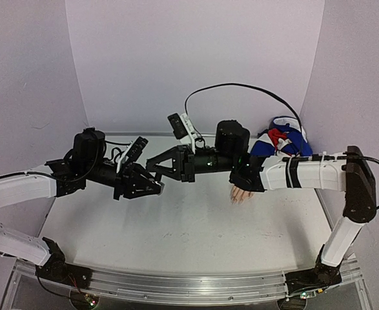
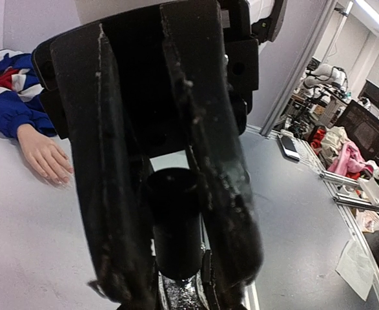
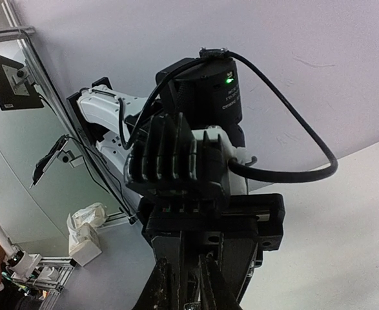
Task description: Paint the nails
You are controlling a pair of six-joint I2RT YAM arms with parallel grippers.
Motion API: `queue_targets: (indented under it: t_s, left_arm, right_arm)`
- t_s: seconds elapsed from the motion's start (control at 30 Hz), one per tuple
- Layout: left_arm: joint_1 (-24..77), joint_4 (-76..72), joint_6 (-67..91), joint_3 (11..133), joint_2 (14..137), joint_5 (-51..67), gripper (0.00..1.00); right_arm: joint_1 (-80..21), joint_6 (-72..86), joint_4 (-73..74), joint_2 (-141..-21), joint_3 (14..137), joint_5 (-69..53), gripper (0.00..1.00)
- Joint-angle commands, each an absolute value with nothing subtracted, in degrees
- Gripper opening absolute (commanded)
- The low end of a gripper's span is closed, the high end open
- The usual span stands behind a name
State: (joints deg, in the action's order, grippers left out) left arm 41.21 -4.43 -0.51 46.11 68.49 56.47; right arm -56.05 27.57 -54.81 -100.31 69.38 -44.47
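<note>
The pale mannequin hand (image 1: 242, 193) lies palm down on the table, its blue, white and red sleeve (image 1: 281, 138) behind it. Its tiny nails (image 2: 61, 177) show at the fingertips in the left wrist view. My two grippers meet in mid-air left of the hand. My left gripper (image 1: 155, 187) is shut on a small glittery bottle (image 2: 179, 294). My right gripper (image 1: 153, 172) is shut on the bottle's dark cap (image 2: 173, 216), one black finger (image 2: 218, 181) on each side. In the right wrist view my right gripper (image 3: 188, 298) faces the left gripper's body (image 3: 205, 219).
The grey table (image 1: 189, 239) runs under both arms. White walls (image 1: 195, 58) close the back and sides. The right forearm (image 1: 305, 173) crosses above the mannequin's wrist. A black cable (image 1: 241, 87) loops over the right wrist.
</note>
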Motion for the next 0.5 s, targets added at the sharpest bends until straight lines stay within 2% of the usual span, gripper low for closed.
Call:
queue_targets:
  t_s: [0.0, 0.13, 0.17, 0.27, 0.3, 0.4, 0.47]
  left_arm:
    - [41.31, -8.09, -2.57, 46.84, 63.51, 43.33, 0.0]
    - [41.31, -8.0, -4.6, 44.29, 59.63, 21.33, 0.0]
    - [41.31, -8.0, -5.17, 43.65, 58.52, 16.14, 0.0]
    - [41.31, -7.83, -6.83, 42.2, 55.92, 4.45, 0.0]
    - [41.32, -7.68, -7.34, 41.91, 55.27, 2.13, 0.0]
    - [41.31, -7.65, -7.93, 41.58, 54.14, 0.55, 0.0]
    - [41.31, -7.56, -7.86, 41.72, 54.33, 0.9, 0.0]
  right_arm:
    - [-58.7, 26.64, -53.54, -101.51, 72.89, -41.32, 0.0]
    - [-61.12, 26.88, -48.52, -102.13, 73.69, -24.57, 0.0]
    - [-62.54, 27.01, -46.29, -102.1, 74.05, -15.69, 0.0]
    - [-69.76, 33.4, -26.36, -104.57, 82.54, 26.42, 0.0]
    - [-71.47, 35.62, -22.32, -106.09, 86.0, 32.72, 0.0]
    - [-75.74, 33.88, -18.62, -110.68, 94.45, 39.09, 0.0]
    - [-76.29, 32.75, -18.04, -112.97, 98.51, 38.11, 0.0]
